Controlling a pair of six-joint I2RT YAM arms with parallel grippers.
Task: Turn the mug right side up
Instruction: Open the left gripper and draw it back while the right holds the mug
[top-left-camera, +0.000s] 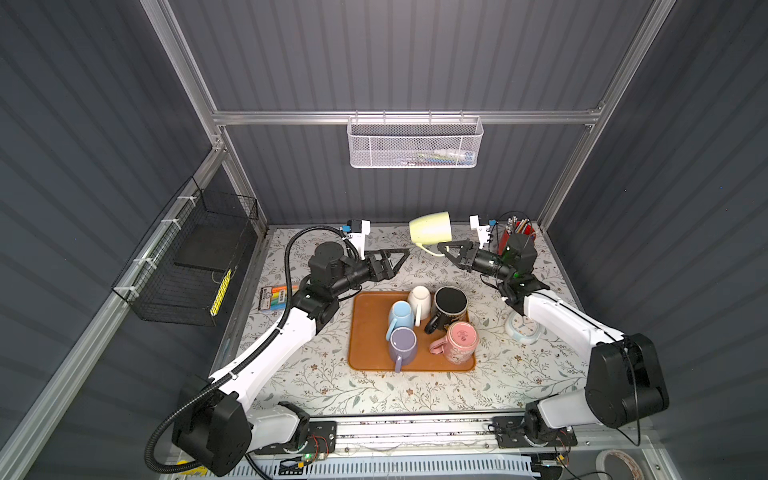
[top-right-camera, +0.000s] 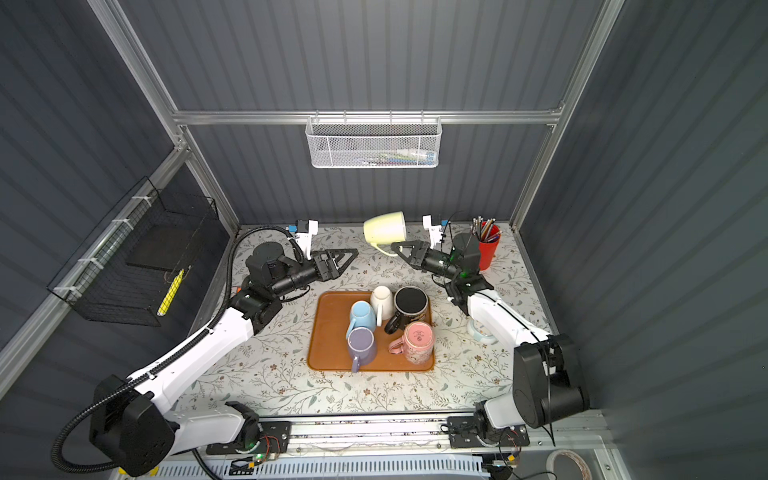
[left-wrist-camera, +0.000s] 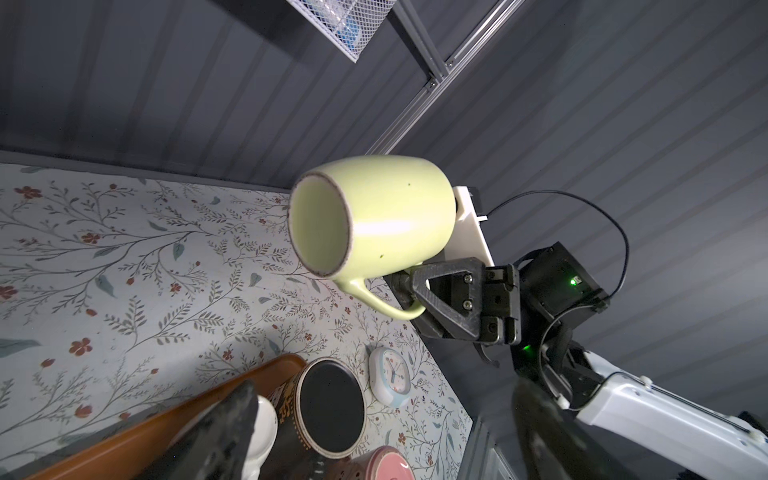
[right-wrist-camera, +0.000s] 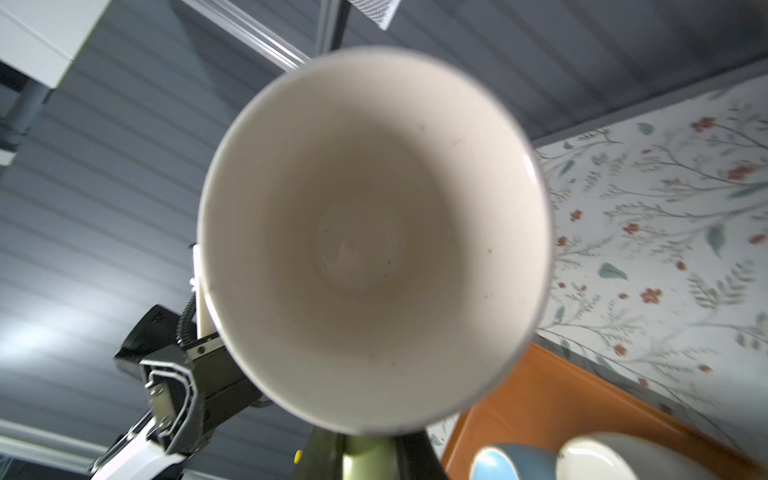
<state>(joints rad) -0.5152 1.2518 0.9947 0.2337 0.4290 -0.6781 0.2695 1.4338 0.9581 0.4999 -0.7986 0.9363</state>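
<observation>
**A:** Where's the mug?

**B:** We've got the mug (top-left-camera: 430, 227) off the table, lying sideways in the air. Its handle (left-wrist-camera: 374, 301) is on the underside, and the right gripper (top-left-camera: 442, 250) is clamped on it. The open mouth faces the left gripper (top-left-camera: 400, 258).

**A:** Left gripper state?

**B:** Spread wide, holding nothing. In its wrist view we see the fingers (left-wrist-camera: 232, 428) at opposite edges, with the mug ahead between them. The tips are near the rim, not touching.

**A:** Around them?

**B:** Below both grippers, on their near side, is the tray (top-left-camera: 365, 332). It holds the white mug (top-left-camera: 419, 297), black mug (top-left-camera: 451, 303), blue mug (top-left-camera: 401, 313), purple mug (top-left-camera: 403, 345) and pink mug (top-left-camera: 461, 340), packed close. The black mug is nearest under the right gripper. The pen cup (top-left-camera: 517, 232) is just behind that gripper's wrist. The clock (top-left-camera: 521, 330) is under its forearm, partly hidden. The small colourful box (top-left-camera: 274, 297) is beside the left arm.

**A:** Anything blocking?

**B:** In the right wrist view the mug's inside fills the middle of the frame and covers the left gripper's tips.
</observation>
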